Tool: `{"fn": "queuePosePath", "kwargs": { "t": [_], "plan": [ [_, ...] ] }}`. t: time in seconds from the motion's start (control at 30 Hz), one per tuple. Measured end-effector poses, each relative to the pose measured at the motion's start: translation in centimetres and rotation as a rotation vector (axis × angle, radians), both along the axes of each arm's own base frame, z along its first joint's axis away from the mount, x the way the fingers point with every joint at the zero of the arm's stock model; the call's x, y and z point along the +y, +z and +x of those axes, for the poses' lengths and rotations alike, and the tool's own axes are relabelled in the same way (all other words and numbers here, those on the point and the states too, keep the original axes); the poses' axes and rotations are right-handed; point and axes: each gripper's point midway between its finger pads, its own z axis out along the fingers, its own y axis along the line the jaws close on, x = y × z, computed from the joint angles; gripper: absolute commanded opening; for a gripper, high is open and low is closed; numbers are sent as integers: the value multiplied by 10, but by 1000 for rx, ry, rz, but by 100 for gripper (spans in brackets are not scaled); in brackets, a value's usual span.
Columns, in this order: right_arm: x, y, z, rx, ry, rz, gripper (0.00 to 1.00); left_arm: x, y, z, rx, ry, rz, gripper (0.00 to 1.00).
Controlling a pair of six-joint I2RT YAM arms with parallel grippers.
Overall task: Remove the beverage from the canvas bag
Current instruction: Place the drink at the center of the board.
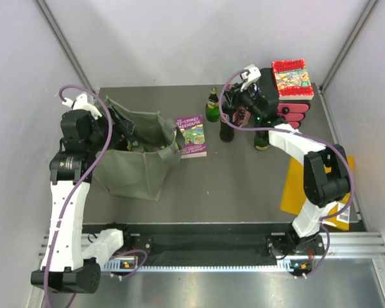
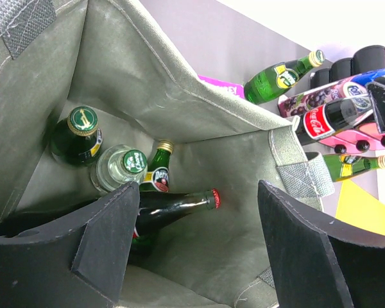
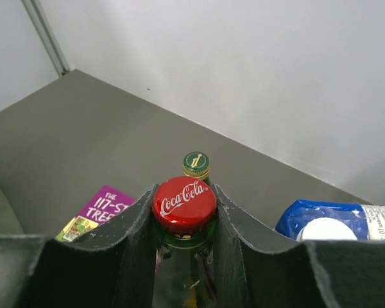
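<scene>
- The grey desk [image 1: 244,186] carries everything, with both arms bolted at its near edge.
- The canvas bag [image 1: 135,167] sits slumped on the left half of the desk. Its mouth gapes upward, and one strap handle [image 2: 25,25] shows at the rim.
- The pink drawer box [image 1: 296,110] stands at the back right, with a red-edged book [image 1: 292,78] lying on top of it.
- A yellow sheet [image 1: 294,192] lies flat near the right edge, partly under the right arm.
- A purple book [image 1: 192,136] lies flat just beside the bag's right side.
- The left fingers [image 2: 109,237] are spread wide apart over the bag's mouth and clamp nothing.
- The right fingers [image 3: 131,256] are clamped on the neck of the cola bottle [image 3: 184,205], just under its red cap. The bottle is upright, outside the bag and near the drawer box.
- Four drinks are inside the bag. A dark bottle [image 2: 179,204] with a red cap lies on its side. Beside it are a Perrier bottle [image 2: 157,174], a clear bottle [image 2: 119,168] with a green cap and a green bottle [image 2: 77,135] with a gold cap.
- Out on the desk, a green bottle [image 1: 212,106] stands behind the cola bottle. Another green bottle [image 1: 262,138] stands to its right.
</scene>
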Motion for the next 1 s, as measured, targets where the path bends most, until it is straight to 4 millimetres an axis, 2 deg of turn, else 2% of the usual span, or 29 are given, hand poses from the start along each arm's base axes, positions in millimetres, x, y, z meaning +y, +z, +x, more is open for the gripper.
{"fn": "queuePosePath", "kwargs": {
  "t": [0.07,0.3,0.4,0.43,0.53,0.57,0.6,0.83,1.0],
  "plan": [
    [0,3,1,-15,-3,2,1,0,0,0,0,0,0,79],
    [0,12,1,-81,-12,14,28,0,0,0,0,-1,0,79],
    [-1,0,-2,-78,-14,-3,31,0,0,0,1,-1,0,79],
    [-2,-3,-3,-87,-14,-2,34,0,0,0,0,-1,0,79],
    [-4,-2,-9,-102,-15,-5,52,0,0,0,1,-1,0,79],
    [-6,3,-11,-123,-16,-2,62,0,0,0,0,-1,0,79],
    [-7,10,-14,-146,-17,3,65,0,0,0,0,-1,0,79],
    [-17,76,-45,-326,-15,32,82,-2,-1,0,2,-11,-4,79],
    [-17,96,-63,-369,20,4,97,-6,-1,-2,1,-37,-7,79]
  ]
}}
